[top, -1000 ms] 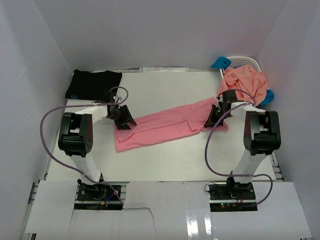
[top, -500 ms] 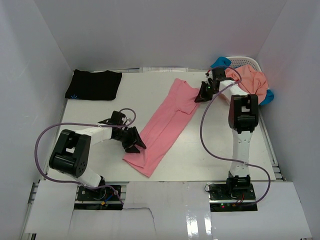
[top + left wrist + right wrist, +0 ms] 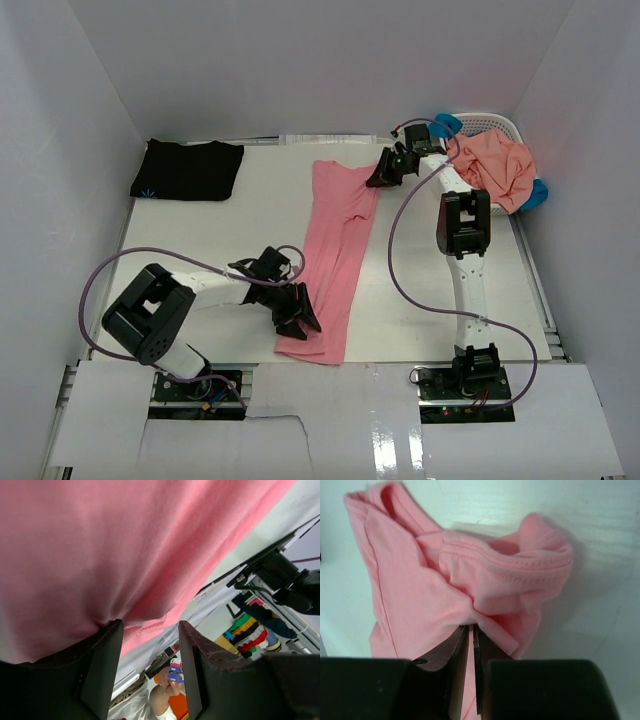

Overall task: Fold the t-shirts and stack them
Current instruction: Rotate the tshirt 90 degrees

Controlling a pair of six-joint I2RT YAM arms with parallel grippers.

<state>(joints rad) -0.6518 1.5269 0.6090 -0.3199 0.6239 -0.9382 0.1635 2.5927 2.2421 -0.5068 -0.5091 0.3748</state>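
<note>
The right fingers (image 3: pixel 455 670) are pinching, almost closed, a bunched fold at the far end of the rose-pink t-shirt (image 3: pixel 335 245). The left fingers (image 3: pixel 102 670) are standing apart at its near end, one tip pressing into the cloth. The shirt is lying stretched in a long strip down the middle of the desk (image 3: pixel 200 230). A black t-shirt (image 3: pixel 188 168) is lying flat at the far left corner. A salmon-orange one (image 3: pixel 495 165) is draping over the white basket (image 3: pixel 500 122) at far right.

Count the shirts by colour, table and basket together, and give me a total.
Rose-pink cloth t-shirt, stretched out long: 1
Black folded t-shirt: 1
Salmon-orange t-shirt in the white lattice basket: 1
Bright blue cloth, peeking out at two spots: at least 1
Total: at least 4
</note>
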